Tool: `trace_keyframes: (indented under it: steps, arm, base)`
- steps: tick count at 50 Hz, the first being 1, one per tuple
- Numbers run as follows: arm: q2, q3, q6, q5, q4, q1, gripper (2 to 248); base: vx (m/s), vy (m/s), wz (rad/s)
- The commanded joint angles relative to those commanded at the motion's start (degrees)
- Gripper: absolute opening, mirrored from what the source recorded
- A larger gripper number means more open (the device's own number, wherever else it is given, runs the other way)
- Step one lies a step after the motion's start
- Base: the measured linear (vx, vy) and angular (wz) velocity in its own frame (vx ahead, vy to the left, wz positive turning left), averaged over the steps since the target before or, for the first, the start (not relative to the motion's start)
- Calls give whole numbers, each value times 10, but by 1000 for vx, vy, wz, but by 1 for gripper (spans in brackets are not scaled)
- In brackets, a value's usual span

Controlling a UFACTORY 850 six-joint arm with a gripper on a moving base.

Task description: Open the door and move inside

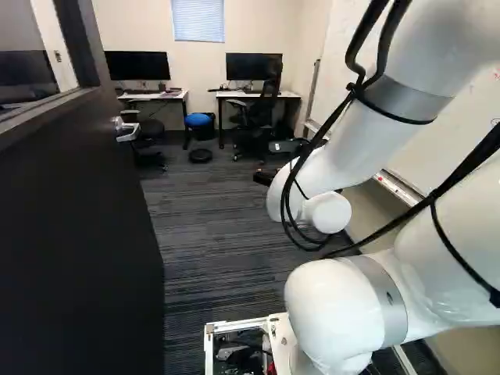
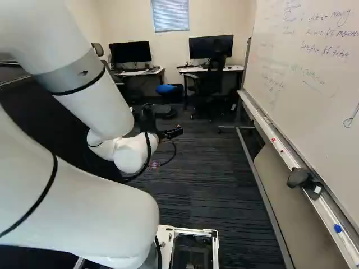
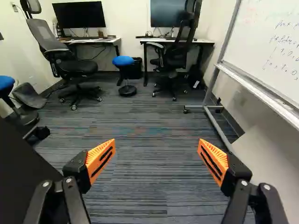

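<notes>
In the right base view my gripper (image 2: 170, 133) reaches out past the arm, over the carpet. The wrist view shows the gripper (image 3: 157, 143) open, its two orange pads wide apart with only floor seen between them. The dark door (image 1: 78, 234) stands swung open along the left of the left base view, a silver lever handle (image 1: 125, 134) near its far edge. In the wrist view the door (image 3: 23, 172) is a dark slab beside one finger, not touching it, and part of its handle (image 3: 38, 134) juts past its edge.
Carpeted floor (image 1: 211, 226) stretches ahead to two desks with monitors, office chairs (image 3: 77, 67) and a blue stool (image 3: 124, 61). A whiteboard (image 2: 308, 73) on a wheeled frame lines the right side, its metal foot (image 3: 217, 126) reaching onto the carpet.
</notes>
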State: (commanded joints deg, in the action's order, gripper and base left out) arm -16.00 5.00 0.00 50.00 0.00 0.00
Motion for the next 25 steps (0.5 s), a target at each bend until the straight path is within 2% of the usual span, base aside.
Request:
trace_keyframes:
  steps: [25]
  arm:
    - [0, 0, 0, 0, 0, 0, 247]
  base:
    - [179, 0, -20]
